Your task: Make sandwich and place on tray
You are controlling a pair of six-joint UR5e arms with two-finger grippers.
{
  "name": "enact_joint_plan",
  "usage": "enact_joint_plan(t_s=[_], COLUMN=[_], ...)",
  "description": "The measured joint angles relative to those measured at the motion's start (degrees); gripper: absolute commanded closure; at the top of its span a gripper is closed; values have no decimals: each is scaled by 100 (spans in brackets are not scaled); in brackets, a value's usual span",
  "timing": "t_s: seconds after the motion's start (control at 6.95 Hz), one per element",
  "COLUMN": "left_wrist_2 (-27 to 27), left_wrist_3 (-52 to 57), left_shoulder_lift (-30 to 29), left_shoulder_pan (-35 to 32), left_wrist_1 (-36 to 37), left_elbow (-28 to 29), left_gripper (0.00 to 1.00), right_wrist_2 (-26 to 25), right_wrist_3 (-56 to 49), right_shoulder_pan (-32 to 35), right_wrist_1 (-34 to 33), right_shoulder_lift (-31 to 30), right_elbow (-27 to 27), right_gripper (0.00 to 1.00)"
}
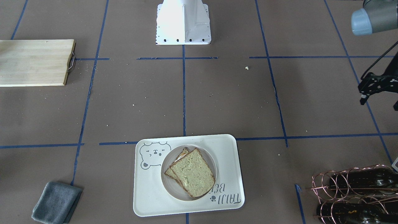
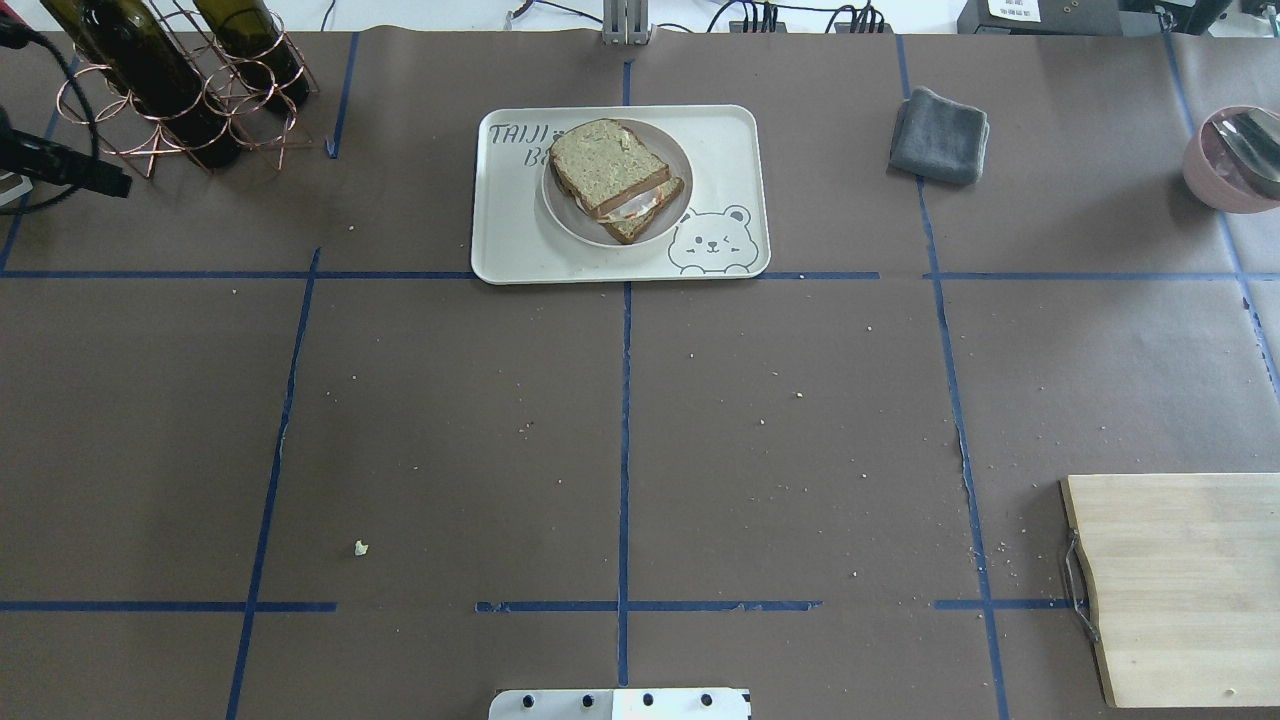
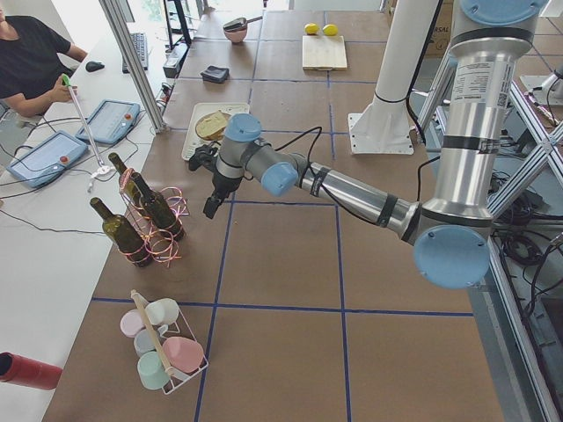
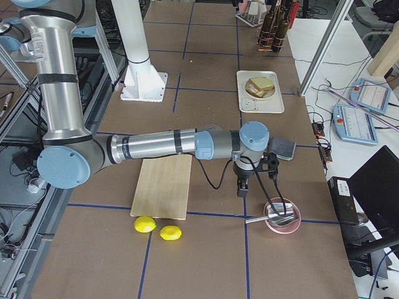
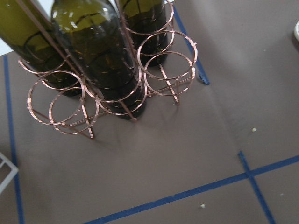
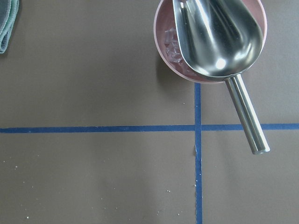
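Observation:
The sandwich (image 1: 191,172) lies on a small round cream plate (image 1: 169,186) on the bear tray (image 1: 146,199). It is two bread slices stacked slightly askew. In the overhead view a white edge of egg (image 2: 632,208) shows between the slices of the sandwich (image 2: 605,160) on the tray (image 2: 500,250). My left gripper (image 1: 379,104) hangs far to the side near the bottle rack, open and empty; it also shows in the exterior left view (image 3: 209,180). My right gripper (image 4: 252,180) shows only in the exterior right view, above the table near the pink bowl; it is open and empty.
A wooden board (image 2: 1180,580) with a metal handle lies near the robot's right. A grey cloth (image 2: 940,135) and a pink bowl (image 2: 1235,170) with a metal scoop (image 6: 215,37) lie at the far right. A copper rack with wine bottles (image 2: 170,90) stands at the far left.

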Motion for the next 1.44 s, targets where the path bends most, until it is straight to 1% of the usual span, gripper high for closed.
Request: enact_joint_plan(t_s=[0.14, 0.29, 0.43, 0.72, 0.86, 1.15, 1.3, 1.44], left_wrist_2=[-291, -514, -599, -663, -675, -683, -734, -908], left_wrist_3=[697, 1083, 1257, 1423, 1534, 2099, 2294, 2377], left_shoulder_lift=[93, 125, 138, 230, 263, 214, 193, 184], left_shoulder_pan=[-412, -635, -731, -833, -933, -1319, -1481, -1606], left_wrist_1=[0, -4, -2, 50, 347, 1318, 1756, 2084], left_elbow=[354, 698, 946, 1225, 1257, 1192, 1161, 1145], left_gripper=[0, 0, 0, 0, 0, 0, 0, 0], right_wrist_2=[6, 7, 0, -4, 4, 31, 47, 57], right_wrist_3=[-5, -10, -19, -62, -80, -244, -367, -485], right_shoulder_pan=[28, 46, 52, 57, 60, 74, 122, 222], right_wrist_1=[0, 2, 6, 3, 1, -6, -10, -12], right_shoulder_lift=[-45, -93, -145, -204, -241, -312, -367, -418], right_elbow=[7, 27, 47, 20, -2, -34, -37, -36], right_gripper=[0, 0, 0, 0, 0, 0, 0, 0])
